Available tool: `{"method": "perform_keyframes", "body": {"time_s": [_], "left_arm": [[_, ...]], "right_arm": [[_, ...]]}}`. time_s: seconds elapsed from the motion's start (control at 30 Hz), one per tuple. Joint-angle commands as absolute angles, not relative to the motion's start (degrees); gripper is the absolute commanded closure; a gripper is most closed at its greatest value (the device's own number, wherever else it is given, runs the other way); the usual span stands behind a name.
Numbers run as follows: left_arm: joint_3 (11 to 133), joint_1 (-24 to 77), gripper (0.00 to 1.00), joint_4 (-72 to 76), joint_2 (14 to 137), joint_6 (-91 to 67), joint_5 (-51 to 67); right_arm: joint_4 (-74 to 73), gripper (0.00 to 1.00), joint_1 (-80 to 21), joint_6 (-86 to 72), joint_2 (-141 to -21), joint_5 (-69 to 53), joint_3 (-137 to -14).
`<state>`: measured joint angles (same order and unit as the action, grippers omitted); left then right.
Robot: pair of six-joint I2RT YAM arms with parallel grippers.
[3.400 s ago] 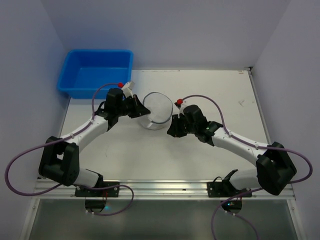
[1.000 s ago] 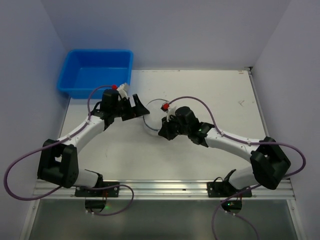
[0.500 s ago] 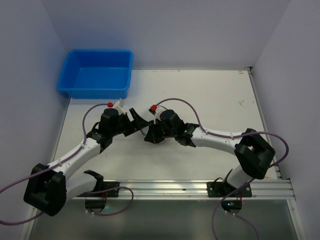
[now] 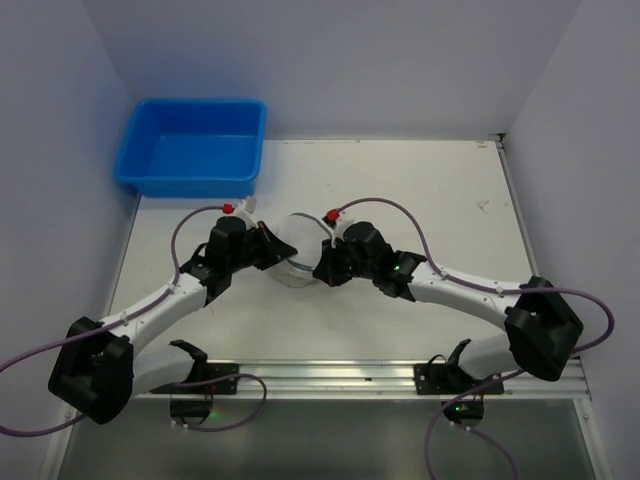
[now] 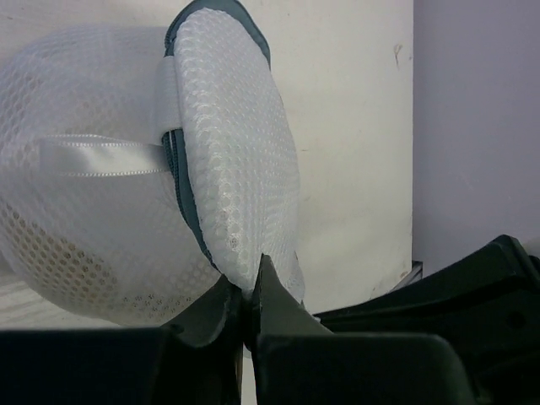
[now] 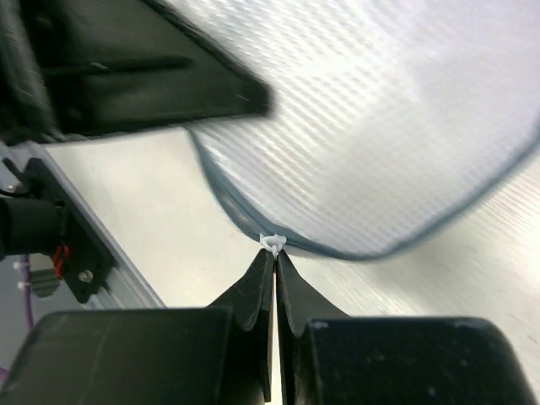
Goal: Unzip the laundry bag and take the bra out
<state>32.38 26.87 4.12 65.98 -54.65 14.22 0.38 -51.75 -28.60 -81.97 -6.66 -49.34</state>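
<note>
Nearest, along the bottom of the top view: both arms, bolted at the table (image 4: 430, 200) edge and bent inward to meet at frame centre. There, squeezed between the two tools, the bag (image 4: 296, 252), a white mesh drum with a dark zipper rim; cannot tell whether resting on the table or raised off it. From the left, nipped by the left gripper (image 5: 251, 291), closed right down on a fold of mesh just beside the rim, at bottom centre of the left wrist view, by the look of it to anchor the bag against a pull. From the right, held by the right gripper (image 6: 274, 256), likewise closed tight, on a small white tab (image 6: 272, 244) at the rim; probably the zipper pull, gripped so as to run it round. Rim seemingly zipped along its visible stretch, hence unzipping judged not yet begun. Of the bra, nothing sure: only a tan tint (image 5: 59, 253) through the mesh, lower left of the left wrist view. Farthest, upper left of the top view, well apart: a blue tub (image 4: 185, 186), perhaps meant for the bra once out.
</note>
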Motion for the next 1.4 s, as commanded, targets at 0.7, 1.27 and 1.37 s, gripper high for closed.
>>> {"method": "perform_keyframes", "body": {"time_s": [0.7, 1.27, 1.37], "left_arm": [[56.5, 21.5, 0.35, -2.4, 85.2, -37.4, 22.3], [33.8, 21.2, 0.16, 3.3, 63.7, -51.6, 14.9], [33.7, 24.9, 0.24, 5.7, 66.6, -52.6, 13.5]], "right_arm": [[2.6, 1.0, -45.3, -29.2, -80.3, -18.1, -49.0], [16.7, 1.0, -48.0, -38.7, -90.4, -14.9, -52.9], [16.3, 1.0, -48.2, -38.6, -90.5, -14.7, -53.3]]}}
